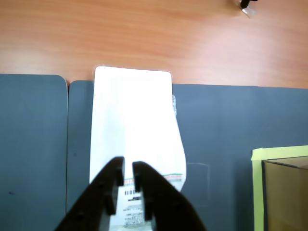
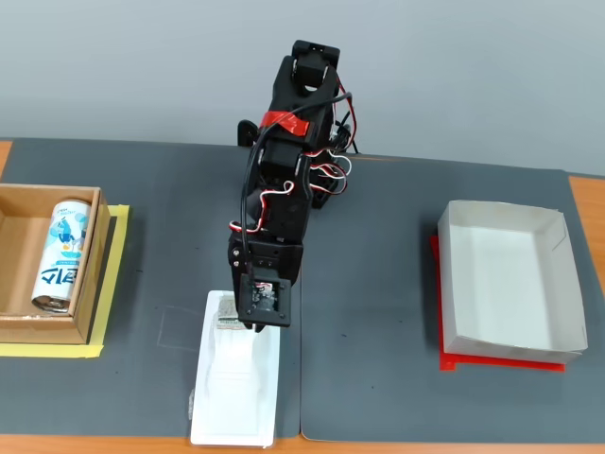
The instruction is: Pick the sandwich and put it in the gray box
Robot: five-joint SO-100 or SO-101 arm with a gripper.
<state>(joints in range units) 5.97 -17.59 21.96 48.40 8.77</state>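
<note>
The gripper (image 1: 128,169) is coming in from six o'clock in the wrist view, its two black fingers (image 1: 113,180) standing only a narrow slit apart over the labelled end of the sandwich (image 1: 132,130). Whether the wrap is pinched between them or they are merely hovering above it, the pictures are not showing, so I cannot tell if anything is held. The jaws are sitting at the label end, probably because that is the end nearest the arm's base.

In the fixed view the gripper (image 2: 257,326) is pointing down over that same end, and the sandwich (image 2: 236,392) is lying flat on the dark mat (image 2: 378,236), stretching from the gripper toward six o'clock until its far end is reaching the mat's edge by the wooden table (image 1: 144,33).

The gray box (image 2: 510,274) is resting at about three o'clock from the gripper, well apart, on its red base plate (image 2: 501,362) and showing nothing inside. At nine o'clock, a brown cardboard box (image 2: 19,326), framed by yellow tape (image 2: 118,274), is holding a blue-and-white can (image 2: 61,253). The sandwich is not yet lifted, by my reading.
</note>
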